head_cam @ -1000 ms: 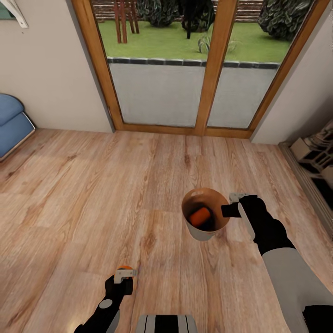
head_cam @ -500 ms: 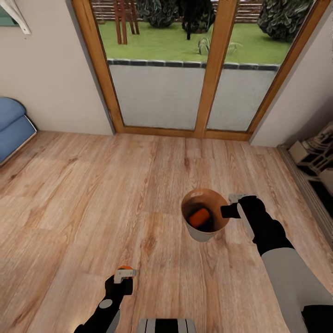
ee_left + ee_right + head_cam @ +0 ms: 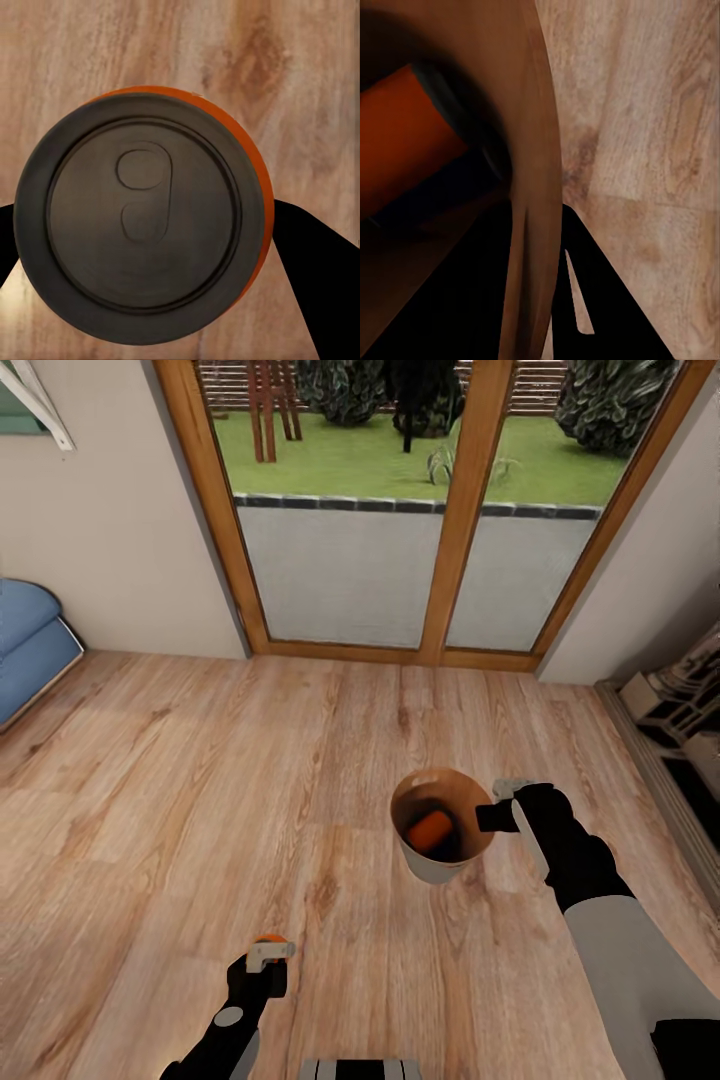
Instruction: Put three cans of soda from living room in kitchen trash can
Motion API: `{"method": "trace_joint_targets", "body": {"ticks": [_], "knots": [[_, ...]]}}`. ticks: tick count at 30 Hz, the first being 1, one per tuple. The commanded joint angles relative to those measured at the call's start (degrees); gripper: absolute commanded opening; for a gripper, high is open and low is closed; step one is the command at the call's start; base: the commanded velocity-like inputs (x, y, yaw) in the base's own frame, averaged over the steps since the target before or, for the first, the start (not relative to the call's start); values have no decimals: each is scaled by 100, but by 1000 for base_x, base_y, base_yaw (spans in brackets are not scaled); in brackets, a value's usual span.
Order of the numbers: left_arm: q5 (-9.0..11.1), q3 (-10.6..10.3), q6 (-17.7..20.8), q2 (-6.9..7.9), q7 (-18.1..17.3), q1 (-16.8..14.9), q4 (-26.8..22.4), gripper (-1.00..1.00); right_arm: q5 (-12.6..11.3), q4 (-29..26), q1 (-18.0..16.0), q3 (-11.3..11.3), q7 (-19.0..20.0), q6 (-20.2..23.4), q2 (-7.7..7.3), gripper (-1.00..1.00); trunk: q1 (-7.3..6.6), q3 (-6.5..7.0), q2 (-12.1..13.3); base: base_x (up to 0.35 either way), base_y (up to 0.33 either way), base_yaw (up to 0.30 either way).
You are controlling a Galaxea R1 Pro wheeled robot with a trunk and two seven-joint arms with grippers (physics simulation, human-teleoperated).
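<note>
Two end effectors carry the load over the brown plank floor (image 3: 200,760). The right end effector (image 3: 497,803) pinches the rim of the bin (image 3: 441,865), one finger inside the wall and one outside, as the right wrist view shows with the wall (image 3: 536,187) running between the dark fingers. The bin hangs upright just beside that end effector, pale outside and orange-brown inside. In it lies an orange can (image 3: 432,829), tilted on its side, with something dark under and behind it that may be the blue can; too shadowed to be sure. The right wrist view gives the same orange can (image 3: 405,142) deep in the bin.

The left end effector (image 3: 266,950) is low at the near left, well apart from the bin, clamped on a second orange can (image 3: 266,939) of which a sliver of orange peeks past the fingertips. In the left wrist view that can (image 3: 142,225) faces the camera end-on, grey top and pull tab showing, a dark finger on each side of it.

Ahead stand wood-framed glass doors (image 3: 470,510) with lawn beyond. A blue sofa (image 3: 30,645) sits at far left, and grey blocks (image 3: 675,695) at far right.
</note>
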Motion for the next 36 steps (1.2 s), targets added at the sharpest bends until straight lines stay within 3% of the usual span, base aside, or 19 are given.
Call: {"method": "trace_joint_targets", "body": {"ticks": [1, 36], "knots": [[1, 3, 0, 0, -2, 0, 0, -100, -82, 0, -1, -2, 21, 1, 2, -100, -23, 28, 42, 0, 0, 0], [9, 7, 0, 4, -2, 0, -26, -100, -82, 19, 8, -2, 21, 1, 11, -100, -792, 936, 1446, 0, 0, 0]]}}
